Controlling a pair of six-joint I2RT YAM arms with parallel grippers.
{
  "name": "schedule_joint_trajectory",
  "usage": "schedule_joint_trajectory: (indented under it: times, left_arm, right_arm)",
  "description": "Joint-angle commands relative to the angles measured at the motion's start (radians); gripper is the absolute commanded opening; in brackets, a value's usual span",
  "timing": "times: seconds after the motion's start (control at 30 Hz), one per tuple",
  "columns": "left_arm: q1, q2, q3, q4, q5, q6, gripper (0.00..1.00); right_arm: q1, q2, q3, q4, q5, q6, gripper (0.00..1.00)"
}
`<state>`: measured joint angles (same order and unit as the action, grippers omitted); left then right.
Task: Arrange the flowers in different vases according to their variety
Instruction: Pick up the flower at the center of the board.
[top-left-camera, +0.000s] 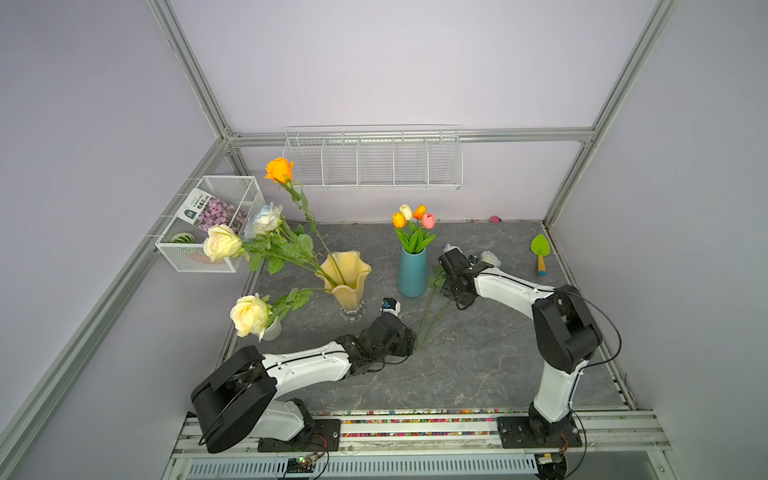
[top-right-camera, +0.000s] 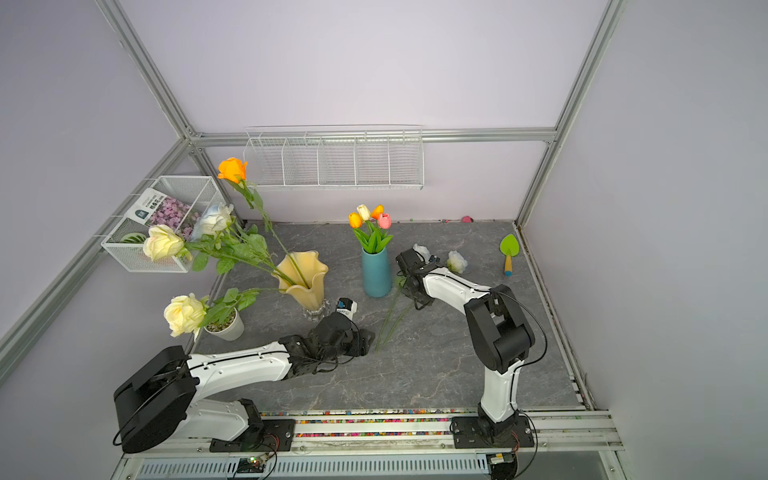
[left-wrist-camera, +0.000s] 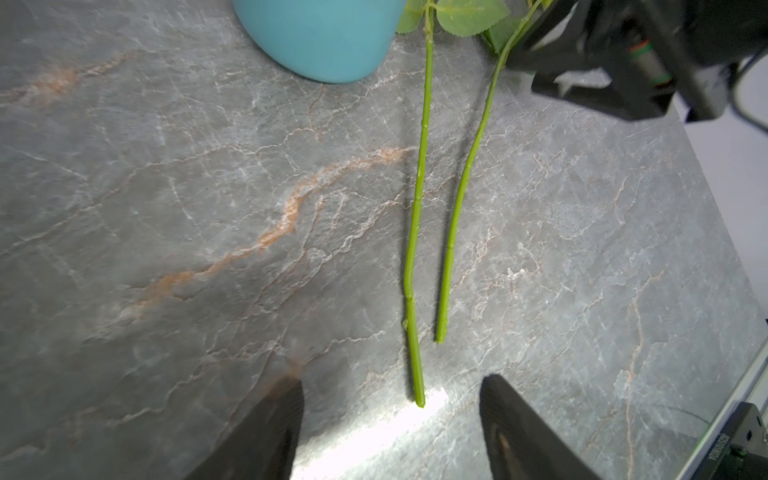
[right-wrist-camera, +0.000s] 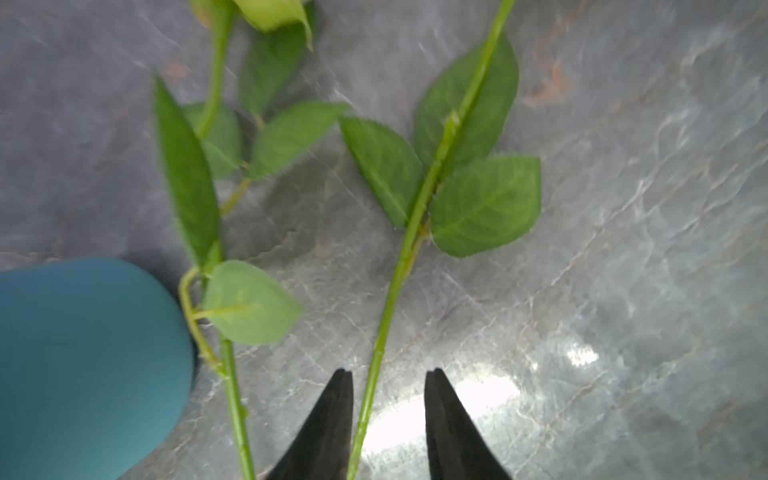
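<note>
Two loose roses (top-left-camera: 491, 258) lie flat on the table (top-left-camera: 478, 374). Their stems run side by side just beside the teal vase (top-left-camera: 412, 272), which holds the tulips (top-left-camera: 413, 218).

The left jaws stand wide and low at the cut ends. In the left wrist view the stem nearer the vase (left-wrist-camera: 417, 208) ends just inside the gap between the two fingertips (left-wrist-camera: 270, 428) and touches neither. The other stem (left-wrist-camera: 461, 199) stops short of them.

The right jaws stand narrower, up near the leaves, straddling that farther stem (right-wrist-camera: 390, 291). It runs close along one fingertip (right-wrist-camera: 328, 424) with a clear gap to the other, and through the blur it seems not to be pinched. The nearer stem (right-wrist-camera: 232, 386) lies outside them, by the vase's wall.

Four roses (top-left-camera: 279, 169) stand in the amber vase (top-left-camera: 347, 282), well apart.
</note>
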<state>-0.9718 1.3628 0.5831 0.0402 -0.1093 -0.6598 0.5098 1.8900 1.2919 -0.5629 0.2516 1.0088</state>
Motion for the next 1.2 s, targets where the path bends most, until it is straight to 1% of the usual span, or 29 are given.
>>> schedule_joint_trajectory:
  times: [0.0, 0.23, 0.33, 0.47, 0.53, 0.63, 0.77, 0.9, 1.0, 1.17]
  left_arm:
    - [-0.007, -0.022, -0.017, -0.006, -0.023, 0.018, 0.72]
    - [-0.007, -0.031, -0.017, -0.01, -0.029, 0.021, 0.72]
    - [-0.006, -0.028, -0.008, -0.014, -0.029, 0.028, 0.72]
    - [-0.006, -0.01, 0.019, -0.025, -0.033, 0.043, 0.72]
    - [-0.007, 0.012, 0.055, -0.052, -0.047, 0.043, 0.72]
    - [-0.007, 0.063, 0.125, -0.098, -0.061, 0.067, 0.72]
    - [-0.006, 0.128, 0.198, -0.108, -0.062, 0.089, 0.72]
    - [-0.006, 0.241, 0.312, -0.152, -0.06, 0.112, 0.73]
    - [-0.007, 0.324, 0.391, -0.167, -0.037, 0.13, 0.72]
    - [-0.006, 0.445, 0.503, -0.189, -0.041, 0.151, 0.7]
  right_arm:
    - [-0.008, 0.033, 0.025, -0.048, -0.036, 0.043, 0.35]
    - [-0.019, 0.081, 0.041, -0.046, -0.065, 0.067, 0.35]
    - [-0.027, 0.094, 0.042, -0.045, -0.079, 0.077, 0.33]
    - [-0.036, 0.102, 0.036, -0.035, -0.097, 0.083, 0.31]
    - [-0.041, 0.11, 0.035, -0.028, -0.106, 0.082, 0.3]
    - [-0.047, 0.114, 0.033, -0.026, -0.115, 0.083, 0.28]
    - [-0.058, 0.102, 0.013, -0.016, -0.12, 0.08, 0.23]
    - [-0.074, 0.088, -0.013, -0.006, -0.135, 0.072, 0.13]
    - [-0.086, 0.054, -0.057, 0.014, -0.134, 0.069, 0.0]
    - [-0.097, -0.053, -0.14, 0.029, -0.095, 0.038, 0.0]
